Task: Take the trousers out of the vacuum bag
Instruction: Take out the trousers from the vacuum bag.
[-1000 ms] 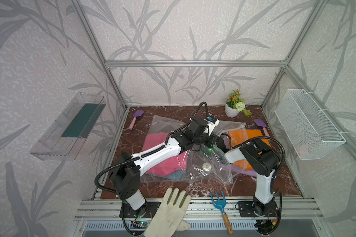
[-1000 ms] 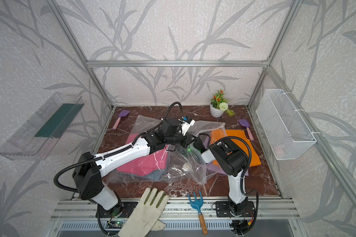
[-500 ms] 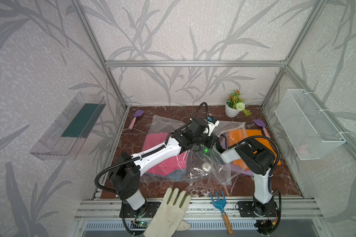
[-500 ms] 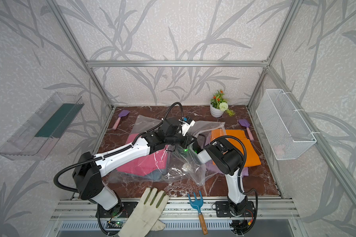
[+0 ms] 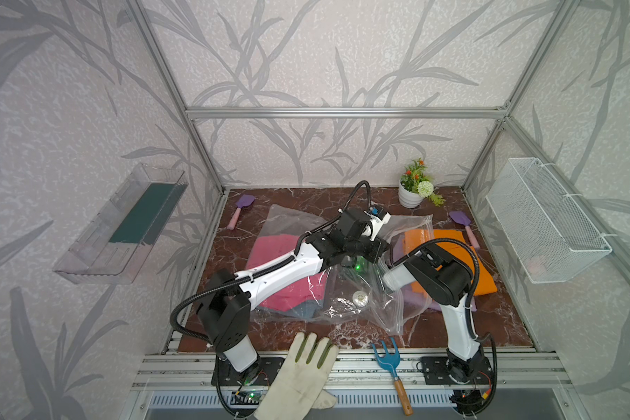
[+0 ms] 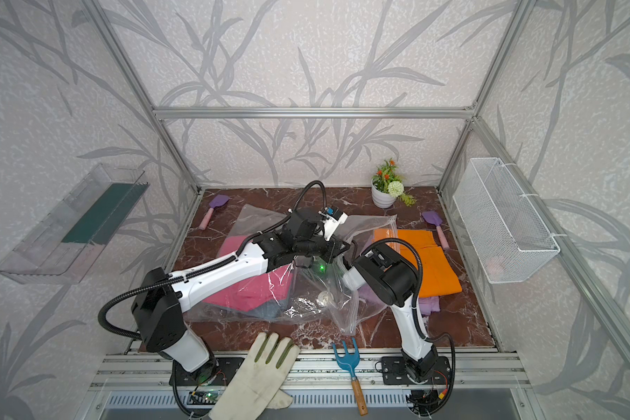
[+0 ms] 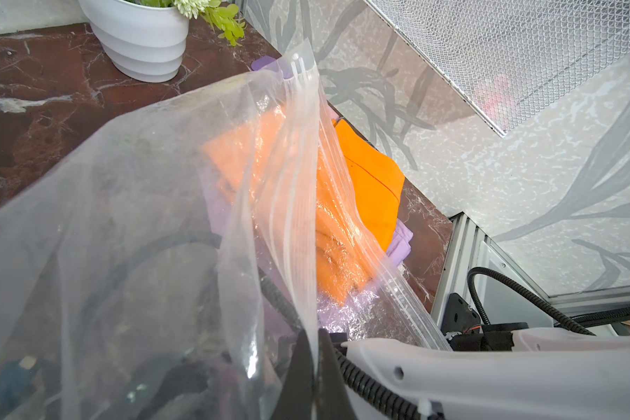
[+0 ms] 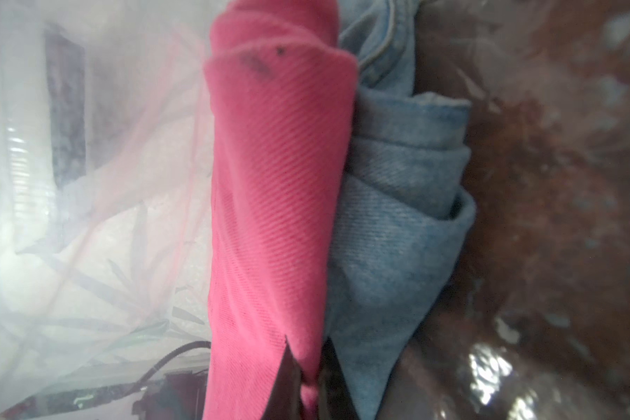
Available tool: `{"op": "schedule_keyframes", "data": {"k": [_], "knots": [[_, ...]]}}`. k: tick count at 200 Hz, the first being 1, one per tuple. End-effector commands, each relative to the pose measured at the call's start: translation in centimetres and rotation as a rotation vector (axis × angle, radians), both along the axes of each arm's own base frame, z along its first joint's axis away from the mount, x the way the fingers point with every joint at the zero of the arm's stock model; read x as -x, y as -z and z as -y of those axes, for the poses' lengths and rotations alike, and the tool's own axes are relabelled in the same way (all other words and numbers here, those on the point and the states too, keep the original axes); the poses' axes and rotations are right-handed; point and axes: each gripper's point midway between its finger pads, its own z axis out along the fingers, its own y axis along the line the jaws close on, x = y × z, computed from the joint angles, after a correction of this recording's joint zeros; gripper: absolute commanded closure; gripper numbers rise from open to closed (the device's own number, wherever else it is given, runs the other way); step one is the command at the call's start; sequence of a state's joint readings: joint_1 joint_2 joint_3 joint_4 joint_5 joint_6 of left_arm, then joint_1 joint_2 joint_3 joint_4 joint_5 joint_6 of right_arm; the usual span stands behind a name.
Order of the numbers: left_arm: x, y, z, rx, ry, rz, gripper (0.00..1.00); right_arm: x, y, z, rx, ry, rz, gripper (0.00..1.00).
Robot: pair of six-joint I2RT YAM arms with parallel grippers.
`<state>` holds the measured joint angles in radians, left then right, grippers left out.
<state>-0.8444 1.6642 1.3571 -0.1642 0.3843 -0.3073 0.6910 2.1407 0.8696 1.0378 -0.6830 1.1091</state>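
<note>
The clear vacuum bag [image 5: 346, 305] lies crumpled mid-table, its white valve [image 5: 359, 298] facing up. My left gripper [image 7: 315, 332] is shut on the bag's plastic by the zip strip [image 7: 299, 152] and holds that edge up. My right gripper [image 8: 308, 363] reaches inside the bag and is shut on a fold of the pink trousers [image 8: 277, 182]. The denim trousers [image 8: 397, 218] lie against them. In both top views the right fingers are hidden by plastic. The orange trousers [image 5: 481, 269] lie outside the bag at the right, on top of the lilac trousers [image 5: 421, 298].
A cream glove [image 5: 302, 367] and a blue hand rake [image 5: 390, 358] lie on the front rail. A white flower pot [image 5: 411, 192] and two purple spades [image 5: 242, 205] [image 5: 462, 222] sit at the back. A wire basket [image 5: 542, 222] hangs on the right wall and a clear shelf [image 5: 124, 222] on the left.
My right gripper has pushed further left into the bag and closed on the pink trousers. The left gripper has kept its hold on the bag's edge.
</note>
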Motion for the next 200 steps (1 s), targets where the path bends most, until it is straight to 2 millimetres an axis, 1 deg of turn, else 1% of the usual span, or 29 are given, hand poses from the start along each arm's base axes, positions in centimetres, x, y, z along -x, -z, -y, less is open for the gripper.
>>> {"op": "schedule_keyframes", "data": {"k": [1, 46, 120, 161, 200], "knots": [[-0.2, -1.0, 0.6, 0.015, 0.012, 0.031, 1.0, -0.1, -0.5, 0.4, -0.049, 0.009, 0.002, 1.0], [-0.3, -0.8, 0.4, 0.006, 0.003, 0.037, 1.0, -0.6, -1.4, 2.9, -0.006, 0.05, 0.042, 1.0], [-0.5, -0.6, 0.1, -0.011, -0.006, 0.045, 1.0, -1.1, -2.7, 6.0, 0.0, 0.102, 0.054, 1.0], [-0.5, -0.6, -0.1, -0.016, -0.013, 0.05, 1.0, -0.8, -3.2, 7.8, 0.023, 0.123, 0.062, 1.0], [-0.5, -0.4, -0.1, -0.019, -0.014, 0.049, 1.0, -0.5, -3.5, 9.8, 0.088, 0.144, 0.071, 1.0]]}}
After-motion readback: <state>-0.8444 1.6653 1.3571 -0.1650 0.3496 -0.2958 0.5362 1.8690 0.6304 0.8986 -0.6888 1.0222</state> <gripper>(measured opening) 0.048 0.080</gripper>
